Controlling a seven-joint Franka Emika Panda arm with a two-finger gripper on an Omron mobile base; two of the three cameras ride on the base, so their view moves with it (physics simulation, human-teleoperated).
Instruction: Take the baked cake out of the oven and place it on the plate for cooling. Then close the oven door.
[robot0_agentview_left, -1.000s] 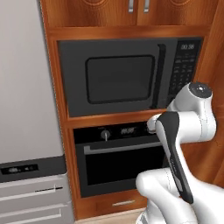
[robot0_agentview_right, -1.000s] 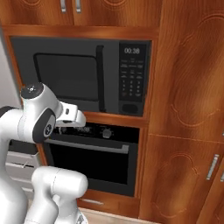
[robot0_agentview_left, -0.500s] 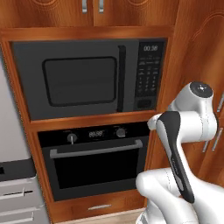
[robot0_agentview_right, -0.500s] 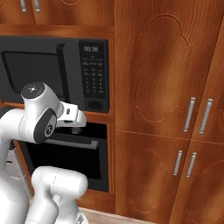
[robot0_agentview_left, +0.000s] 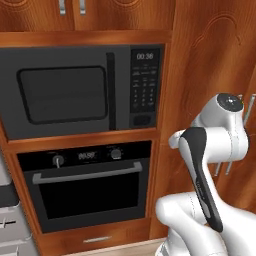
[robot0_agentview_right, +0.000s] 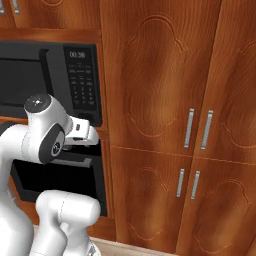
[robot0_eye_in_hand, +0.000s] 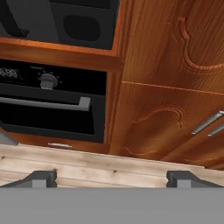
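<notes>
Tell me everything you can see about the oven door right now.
The oven door is a wide black panel with a dark glass window, set in wooden cabinetry directly below the microwave. A long horizontal silver bar handle runs across its top edge. Above it sits the oven's control strip with two knobs and a small display. The door is shut, upright and flush with its frame. Nothing touches it; the gripper, jaws open, is well clear of it. Below it is a wooden drawer front.

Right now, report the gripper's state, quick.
Gripper: jaws wide open, holding nothing; it faces the wooden cabinet front, with the closed oven door off to one side.
</notes>
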